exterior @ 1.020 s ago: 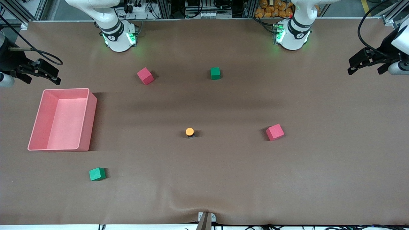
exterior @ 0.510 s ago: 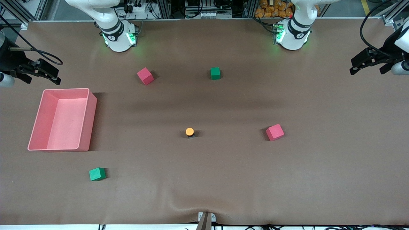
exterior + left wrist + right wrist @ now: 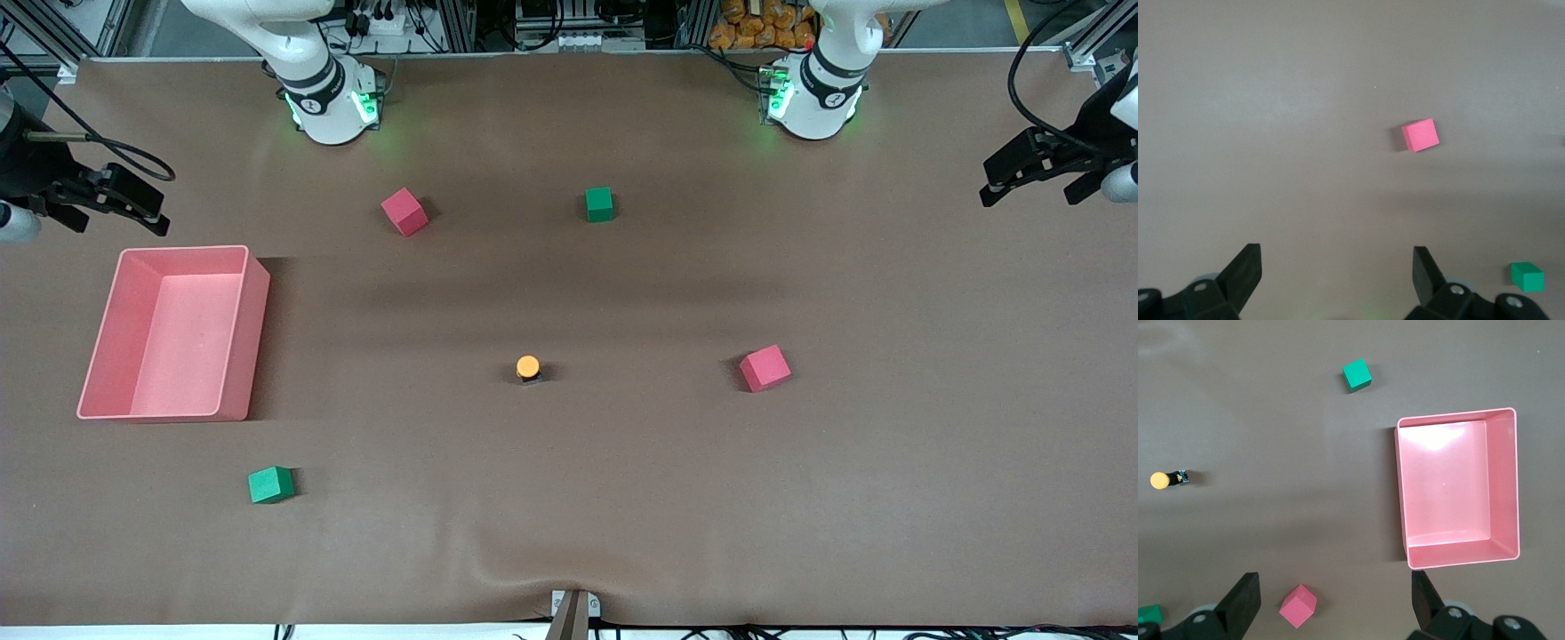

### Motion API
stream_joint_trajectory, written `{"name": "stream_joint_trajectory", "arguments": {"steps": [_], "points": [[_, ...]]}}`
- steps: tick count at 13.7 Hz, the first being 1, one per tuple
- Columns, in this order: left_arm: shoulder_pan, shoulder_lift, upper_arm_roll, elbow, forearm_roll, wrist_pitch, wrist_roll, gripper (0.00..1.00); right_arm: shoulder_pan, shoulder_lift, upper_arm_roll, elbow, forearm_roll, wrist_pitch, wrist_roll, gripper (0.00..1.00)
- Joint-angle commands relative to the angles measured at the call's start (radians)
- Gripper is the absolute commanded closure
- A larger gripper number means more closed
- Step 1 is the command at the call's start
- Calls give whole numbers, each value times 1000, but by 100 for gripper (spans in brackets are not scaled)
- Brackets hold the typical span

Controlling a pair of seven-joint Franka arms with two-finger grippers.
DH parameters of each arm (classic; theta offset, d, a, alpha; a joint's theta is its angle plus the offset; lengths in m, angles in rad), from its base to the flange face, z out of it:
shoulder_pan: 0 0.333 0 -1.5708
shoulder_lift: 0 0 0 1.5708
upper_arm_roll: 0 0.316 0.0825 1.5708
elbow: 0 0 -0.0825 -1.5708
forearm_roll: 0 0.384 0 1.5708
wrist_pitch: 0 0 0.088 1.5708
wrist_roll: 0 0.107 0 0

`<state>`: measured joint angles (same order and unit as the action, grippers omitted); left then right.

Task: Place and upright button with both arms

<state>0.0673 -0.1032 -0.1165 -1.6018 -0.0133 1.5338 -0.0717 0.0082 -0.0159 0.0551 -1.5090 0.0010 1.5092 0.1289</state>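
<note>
While the wide brown mat-covered table lies flat under me, with racks and cables along its edge by my bases, the open pink rectangular plastic bin sits toward my right arm's end. My right gripper hangs up over that end, jaws spread; my left gripper hangs over its own end, jaws spread, empty. The left wrist view catches only a pink foam cube and a green foam cube; the right wrist view alone shows the bin's bare floor. The tiny orange-capped black button stands mid-table, cap up.
</note>
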Motion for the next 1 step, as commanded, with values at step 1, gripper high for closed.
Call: {"name": "stream_joint_trajectory", "arguments": {"steps": [1], "points": [[8,8,-5,25,21,-26,3,0,-17,2,9,10,17,-12,-12,0]]}}
